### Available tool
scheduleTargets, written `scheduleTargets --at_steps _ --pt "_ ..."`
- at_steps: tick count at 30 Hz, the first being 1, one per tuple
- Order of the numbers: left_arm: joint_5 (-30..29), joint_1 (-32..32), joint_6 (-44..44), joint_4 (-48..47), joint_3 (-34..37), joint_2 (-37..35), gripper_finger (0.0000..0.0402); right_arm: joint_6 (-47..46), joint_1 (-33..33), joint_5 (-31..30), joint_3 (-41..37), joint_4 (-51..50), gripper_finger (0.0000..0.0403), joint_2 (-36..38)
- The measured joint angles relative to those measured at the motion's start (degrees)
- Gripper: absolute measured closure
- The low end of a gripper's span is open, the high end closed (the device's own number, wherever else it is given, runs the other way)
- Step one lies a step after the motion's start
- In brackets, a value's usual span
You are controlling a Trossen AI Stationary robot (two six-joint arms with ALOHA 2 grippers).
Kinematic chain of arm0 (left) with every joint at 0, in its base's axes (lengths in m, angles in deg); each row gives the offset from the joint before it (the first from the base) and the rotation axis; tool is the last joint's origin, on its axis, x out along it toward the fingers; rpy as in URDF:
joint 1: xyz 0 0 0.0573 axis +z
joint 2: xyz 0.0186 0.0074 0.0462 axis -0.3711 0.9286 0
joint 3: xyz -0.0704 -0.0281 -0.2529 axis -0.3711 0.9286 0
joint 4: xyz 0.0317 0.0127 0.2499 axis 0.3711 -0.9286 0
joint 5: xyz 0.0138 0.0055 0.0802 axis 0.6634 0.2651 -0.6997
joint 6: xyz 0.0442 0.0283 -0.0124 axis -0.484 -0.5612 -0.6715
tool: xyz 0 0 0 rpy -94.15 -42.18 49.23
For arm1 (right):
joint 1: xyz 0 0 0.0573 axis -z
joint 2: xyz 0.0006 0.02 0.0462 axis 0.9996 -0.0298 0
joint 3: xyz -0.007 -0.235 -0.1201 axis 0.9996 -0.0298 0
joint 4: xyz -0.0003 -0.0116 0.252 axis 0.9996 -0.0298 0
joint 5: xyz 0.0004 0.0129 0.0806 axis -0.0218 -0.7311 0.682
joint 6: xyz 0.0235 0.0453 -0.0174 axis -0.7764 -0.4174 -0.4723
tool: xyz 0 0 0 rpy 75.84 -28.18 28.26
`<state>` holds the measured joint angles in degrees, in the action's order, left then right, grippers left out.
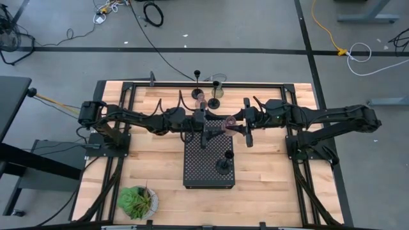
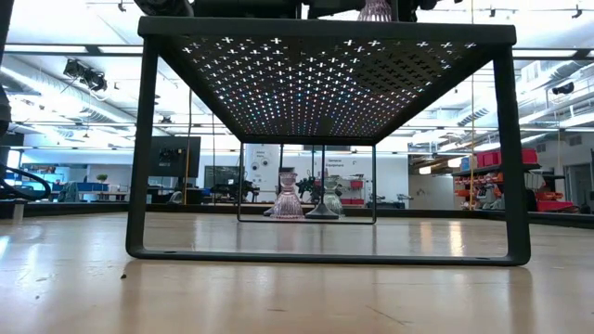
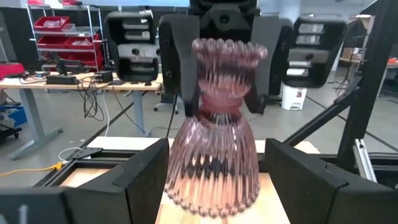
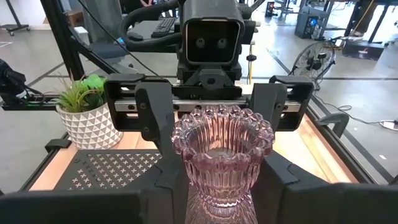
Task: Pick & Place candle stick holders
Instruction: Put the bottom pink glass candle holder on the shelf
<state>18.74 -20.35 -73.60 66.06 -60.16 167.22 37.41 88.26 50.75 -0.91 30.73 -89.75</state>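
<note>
Wooden surface below, I see the right gripper (image 3: 217, 81) fingers pinching the pink glass holder (image 3: 214, 130) by its waist above the tray's (image 1: 192, 172) far edge, left gripper (image 4: 211, 109) spread around it: rigid, slick, breakable.

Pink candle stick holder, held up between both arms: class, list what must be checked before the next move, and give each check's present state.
1. Right gripper clamped on the pink holder's neck: ok.
2. Left gripper positioned at the holder's base: ok.
3. Left gripper has firm hold: not yet.
4. Holder upright: ok.
5. Black tray has bare room beside the black holder standing on it: ok.
</note>
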Motion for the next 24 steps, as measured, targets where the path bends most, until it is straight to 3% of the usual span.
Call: scheduleTargets --at_steps 24 --pt "1.47 0.02 0.63 -0.18 -5.97 5.53 0.0133 -0.24 -0.02 0.04 -0.09 1.03 0.0281 -0.85"
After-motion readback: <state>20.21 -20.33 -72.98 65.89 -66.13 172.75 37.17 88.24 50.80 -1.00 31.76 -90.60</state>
